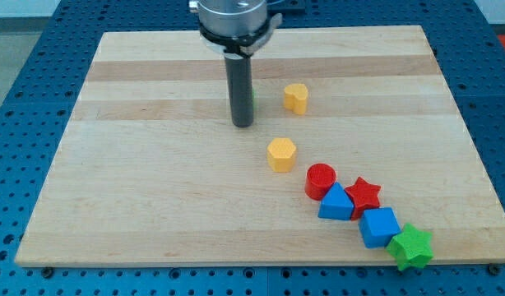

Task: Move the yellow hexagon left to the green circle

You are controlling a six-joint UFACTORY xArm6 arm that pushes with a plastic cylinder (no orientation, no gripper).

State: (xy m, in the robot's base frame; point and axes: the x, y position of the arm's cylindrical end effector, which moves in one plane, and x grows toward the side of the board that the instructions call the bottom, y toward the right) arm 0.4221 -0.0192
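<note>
End effector tip (242,123) (touching nothing) above-left of yellow hexagon (281,154).

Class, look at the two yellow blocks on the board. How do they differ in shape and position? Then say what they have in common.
The yellow hexagon has a flat six-sided top; the yellow heart has a notched, lobed outline. The yellow hexagon lies nearer the view's bottom, close to the red cylinder; the yellow heart lies nearer the view's top. My tip sits closer to the yellow heart's row, to its left. Both are yellow, similar in size, and touch nothing.
</note>
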